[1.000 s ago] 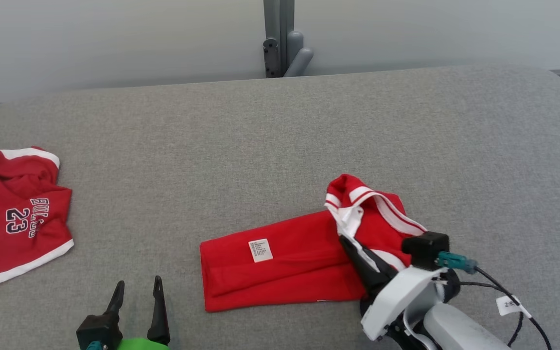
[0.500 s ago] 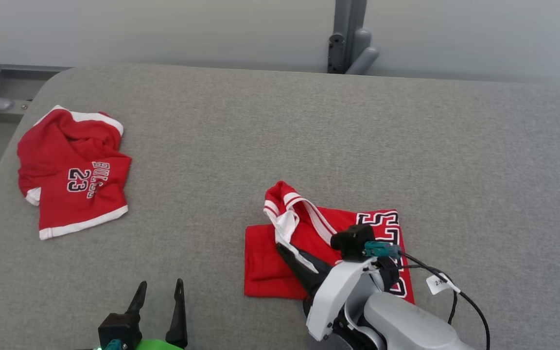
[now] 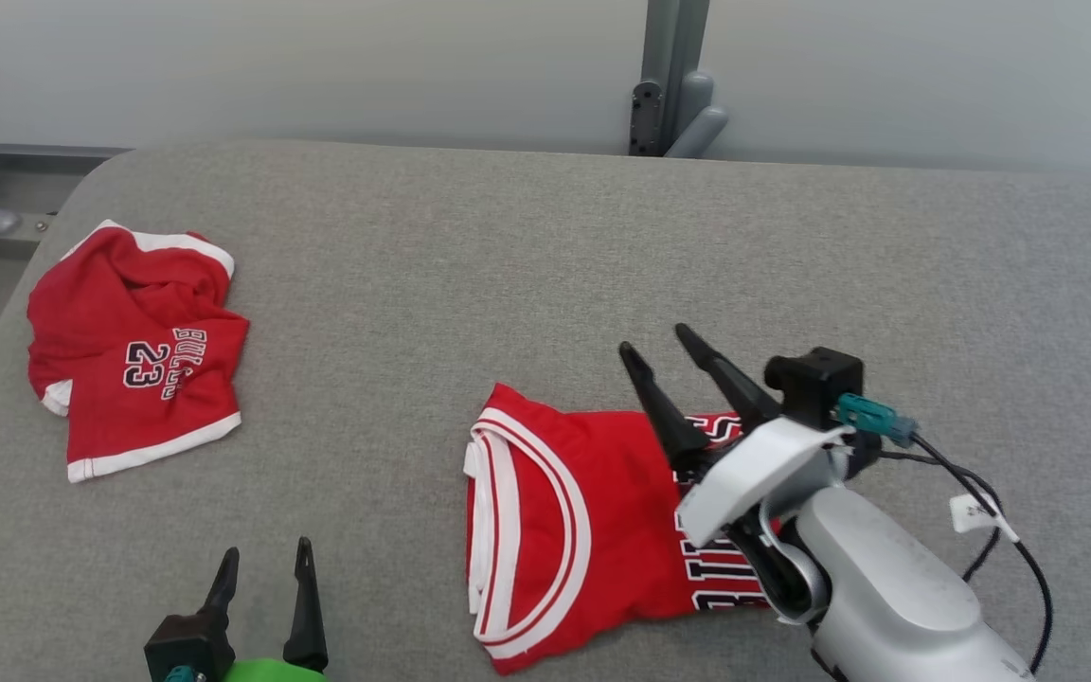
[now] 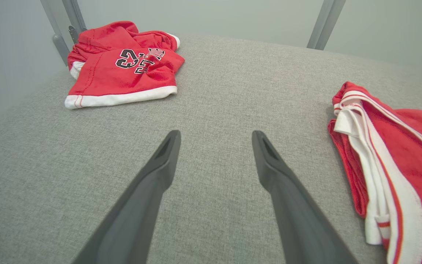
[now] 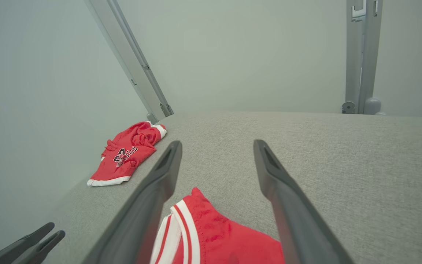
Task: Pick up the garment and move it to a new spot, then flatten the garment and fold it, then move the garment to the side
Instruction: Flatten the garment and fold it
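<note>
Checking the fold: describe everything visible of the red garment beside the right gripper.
The garment is red soft cloth with curved white-and-red trim and black, white-outlined lettering, part hidden by the arm. It lies folded, fairly flat, on the grey table. The open right gripper hangs above it, holding nothing.

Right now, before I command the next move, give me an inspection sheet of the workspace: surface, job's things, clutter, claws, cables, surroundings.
Surface: grey fabric-covered surface, flat, no spills seen.
Job's things: folded red garment with white-and-red trim, lying flat near the front edge, its right part under the right arm.
Clutter: crumpled red garment printed BULLS 23, far left.
Claws: left claw open, holding nothing, over bare surface; right claw open, holding nothing, tips past the folded garment's far edge.
Cables: black cable with a white tag, looping off the right wrist, clear of the garment.
Surroundings: pale wall and grey metal post behind the surface.
</note>
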Available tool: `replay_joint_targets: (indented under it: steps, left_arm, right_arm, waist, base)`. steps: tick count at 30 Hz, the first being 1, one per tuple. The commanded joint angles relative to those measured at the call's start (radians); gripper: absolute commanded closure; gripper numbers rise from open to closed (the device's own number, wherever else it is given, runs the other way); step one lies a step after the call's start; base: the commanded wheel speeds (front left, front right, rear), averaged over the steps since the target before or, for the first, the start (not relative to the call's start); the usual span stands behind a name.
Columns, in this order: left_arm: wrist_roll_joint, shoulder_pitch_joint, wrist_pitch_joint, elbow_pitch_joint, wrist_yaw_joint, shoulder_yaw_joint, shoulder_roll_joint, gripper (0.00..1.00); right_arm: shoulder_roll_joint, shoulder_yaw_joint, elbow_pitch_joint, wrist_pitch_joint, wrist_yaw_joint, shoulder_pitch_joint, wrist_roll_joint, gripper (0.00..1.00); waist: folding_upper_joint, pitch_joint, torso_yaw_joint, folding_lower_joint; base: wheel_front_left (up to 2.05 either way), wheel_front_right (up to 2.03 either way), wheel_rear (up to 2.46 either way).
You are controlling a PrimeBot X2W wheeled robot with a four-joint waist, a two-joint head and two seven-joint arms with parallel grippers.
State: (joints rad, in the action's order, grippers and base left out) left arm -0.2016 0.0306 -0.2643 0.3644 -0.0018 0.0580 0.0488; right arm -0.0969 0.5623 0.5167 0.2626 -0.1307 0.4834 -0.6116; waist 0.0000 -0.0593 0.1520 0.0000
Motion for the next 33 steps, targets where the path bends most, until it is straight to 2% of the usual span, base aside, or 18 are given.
replay_joint_targets:
  steps: [1, 6, 13, 16, 26, 33]
  left_arm:
    - [-0.001, 0.011, 0.0, -0.001, 0.004, -0.006, 0.003, 0.0]
    - [0.0, 0.019, 0.0, -0.017, 0.008, -0.028, 0.004, 0.0]
    - [0.001, 0.035, 0.0, -0.04, 0.021, -0.04, 0.004, 0.0]
    - [0.007, 0.04, 0.0, -0.048, 0.013, -0.049, 0.004, 0.0]
    - [0.023, 0.049, 0.0, -0.068, 0.003, -0.083, 0.004, 0.0]
    - [0.029, 0.071, 0.0, -0.087, 0.001, -0.1, 0.004, 0.0]
  right_arm:
    - [-0.006, -0.012, -0.006, 0.002, 0.0, -0.021, 0.016, 0.0]
    - [-0.018, -0.183, -0.049, 0.002, 0.0, -0.13, 0.143, 0.0]
    - [-0.017, -0.332, -0.074, 0.002, 0.0, -0.266, 0.269, 0.0]
    - [-0.008, -0.387, -0.095, 0.002, 0.0, -0.313, 0.313, 0.0]
    - [0.028, -0.477, -0.159, 0.002, 0.0, -0.387, 0.408, 0.0]
    - [0.039, -0.486, -0.163, 0.003, 0.0, -0.4, 0.419, 0.0]
  waist:
    - [0.0, 0.011, -0.03, 0.0]
    - [0.0, 0.028, -0.076, 0.0]
    - [0.0, 0.036, -0.125, 0.0]
    - [0.0, 0.037, -0.142, 0.0]
    - [0.0, 0.054, -0.184, 0.0]
    - [0.0, 0.077, -0.2, 0.0]
  base:
    - [0.0, 0.0, 0.0]
    - [0.0, 0.0, 0.0]
    - [0.0, 0.0, 0.0]
    - [0.0, 0.0, 0.0]
    - [0.0, 0.0, 0.0]
    - [0.0, 0.0, 0.0]
